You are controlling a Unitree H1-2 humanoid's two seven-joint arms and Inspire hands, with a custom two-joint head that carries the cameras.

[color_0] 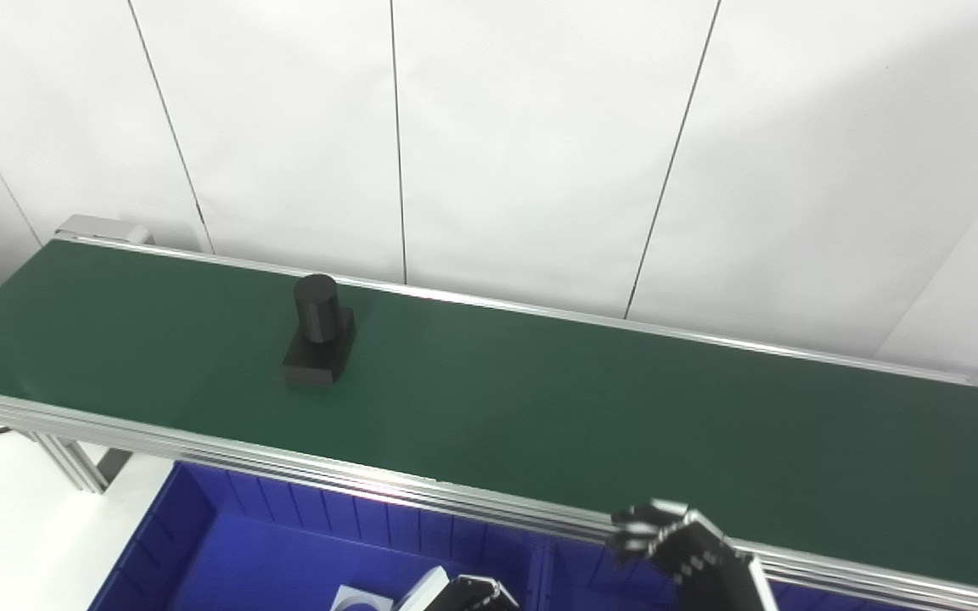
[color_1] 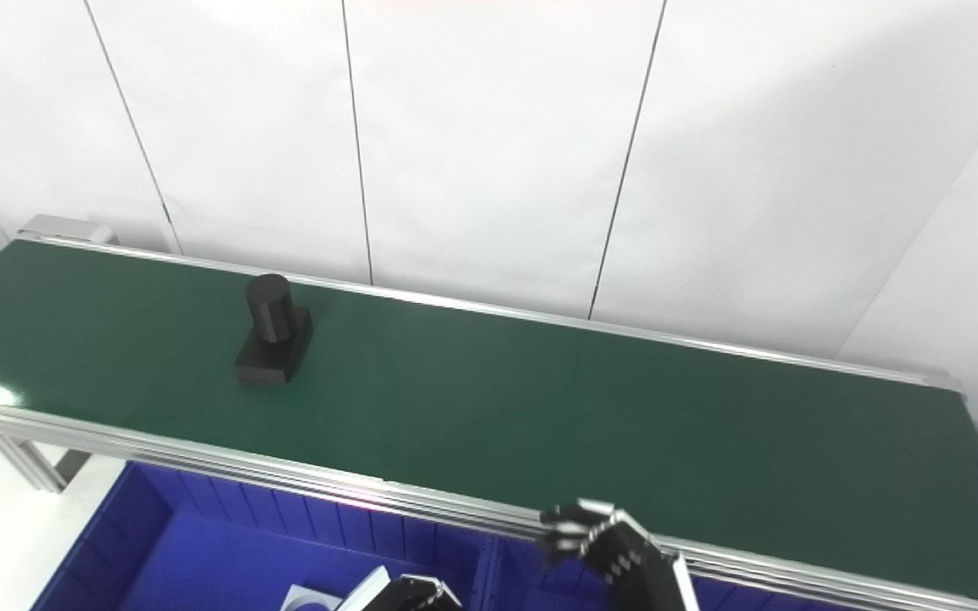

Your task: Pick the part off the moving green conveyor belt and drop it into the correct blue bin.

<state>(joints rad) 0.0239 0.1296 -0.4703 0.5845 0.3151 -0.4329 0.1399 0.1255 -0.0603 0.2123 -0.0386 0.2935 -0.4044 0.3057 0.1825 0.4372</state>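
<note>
The right hand point(color_0: 667, 543) is hovering over the near aluminium rail point(color_0: 200, 441) of the conveyor, its dark fingers point(color_0: 637, 530) curling loosely inward with gaps between them and gripping nothing; the wrist and arm are running off the bottom edge. The left hand point(color_0: 463, 592) is barely poking into view at the bottom, so only a sliver is showing and I cannot tell whether it is spread or closed. Beneath both hands, the blue bin point(color_0: 200, 526) is lying partly hidden under the rail and cut off by the frame, with a small pale object point(color_0: 362, 601) inside that is too cropped to identify. Well apart from the hands, toward the far left of the green conveyor belt point(color_0: 582, 407), the black part point(color_0: 317, 331) is standing upright, a cylinder on a blocky base.
</note>
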